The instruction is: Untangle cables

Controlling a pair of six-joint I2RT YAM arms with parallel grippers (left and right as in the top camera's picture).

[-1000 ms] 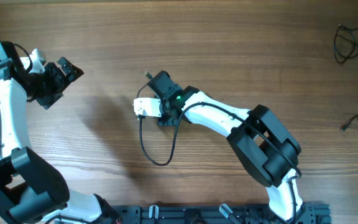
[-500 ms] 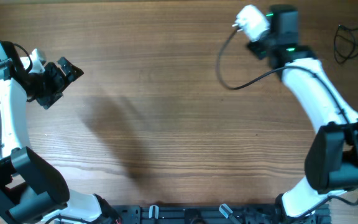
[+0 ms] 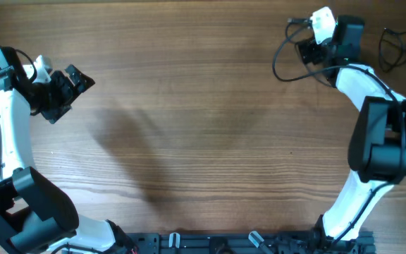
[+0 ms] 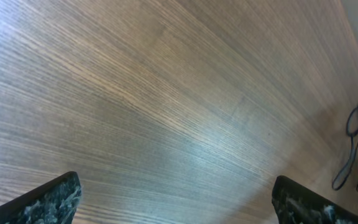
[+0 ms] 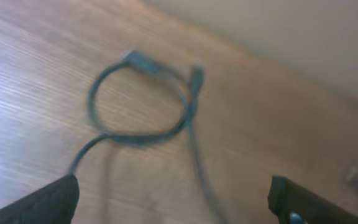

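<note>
The right gripper has its fingers spread wide, with nothing between them. Just ahead of it a blurred black cable lies looped on the tabletop. More cables lie to the right of it. Well away, the left gripper is likewise spread and holds nothing.

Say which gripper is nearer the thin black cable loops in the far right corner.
Right. Right gripper sits near the thin black cable loops; left gripper is across the table.
</note>
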